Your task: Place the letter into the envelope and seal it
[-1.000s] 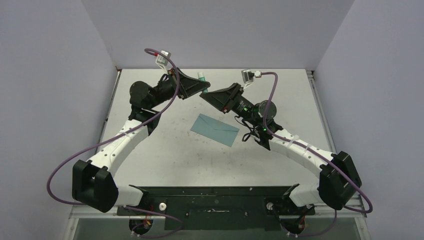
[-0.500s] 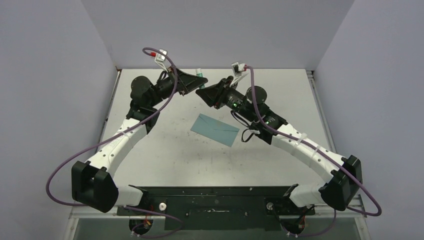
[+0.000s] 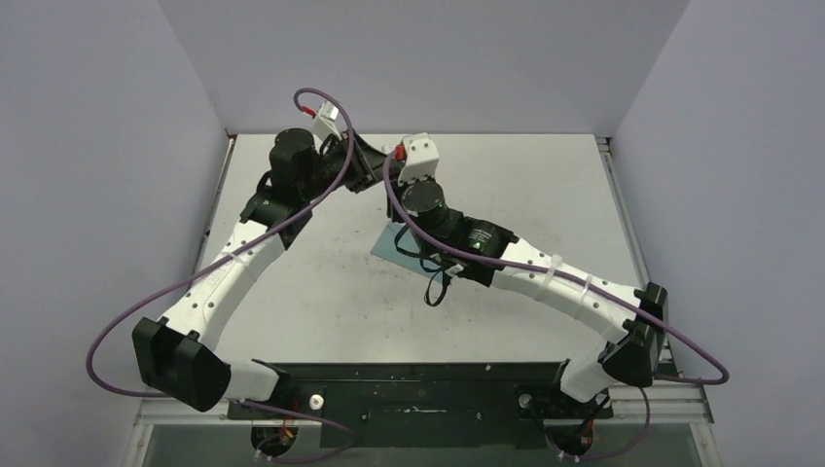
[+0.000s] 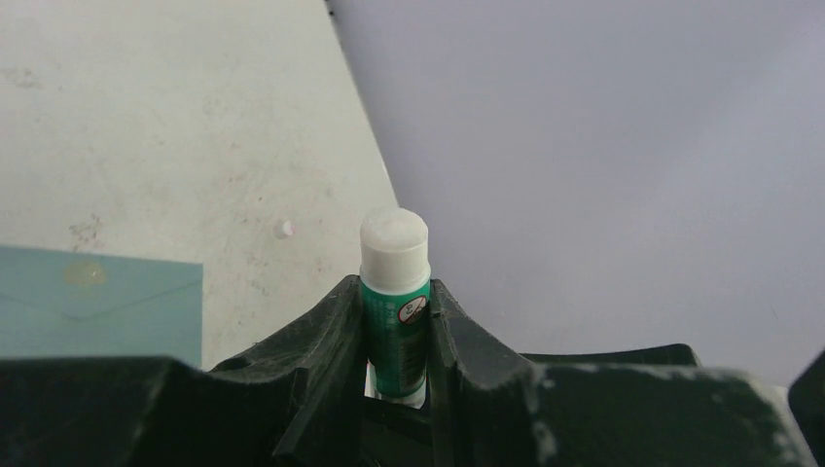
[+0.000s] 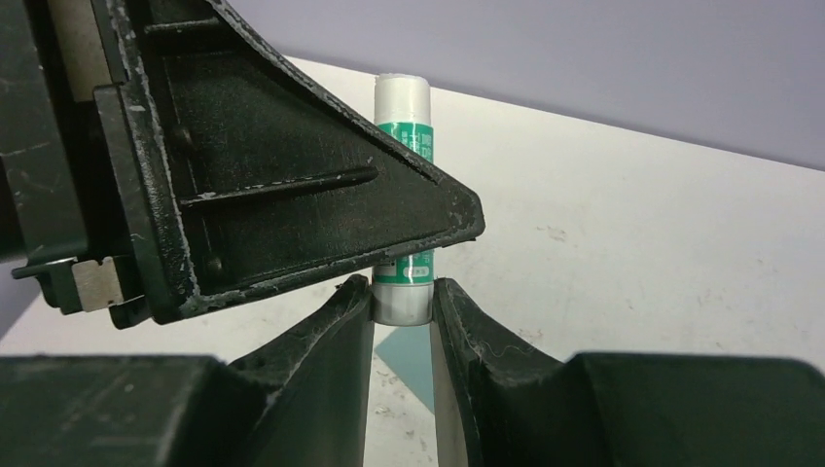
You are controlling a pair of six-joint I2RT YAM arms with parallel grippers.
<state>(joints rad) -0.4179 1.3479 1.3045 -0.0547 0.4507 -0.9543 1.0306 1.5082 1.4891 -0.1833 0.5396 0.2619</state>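
My left gripper (image 4: 396,292) is shut on a small green-and-white glue stick (image 4: 394,263) and holds it in the air over the far middle of the table. My right gripper (image 5: 402,292) has met it there, and its jaws close on the stick's grey lower end (image 5: 403,302). In the top view both grippers sit together (image 3: 387,175), partly hidden by the right wrist. The teal envelope (image 3: 386,243) lies flat on the table, mostly covered by the right arm. It also shows in the left wrist view (image 4: 97,302). The tan letter is out of view.
The grey back wall rises just behind the grippers. The white table (image 3: 321,302) is scuffed, with a small white spot (image 4: 283,229) near the back edge. Purple cables loop from both wrists. A black rail (image 3: 418,384) runs along the near edge.
My right arm has swung left and forward over the envelope, and its gripper has come onto the stick's lower end. My left gripper has turned and shifted slightly, still holding the stick.
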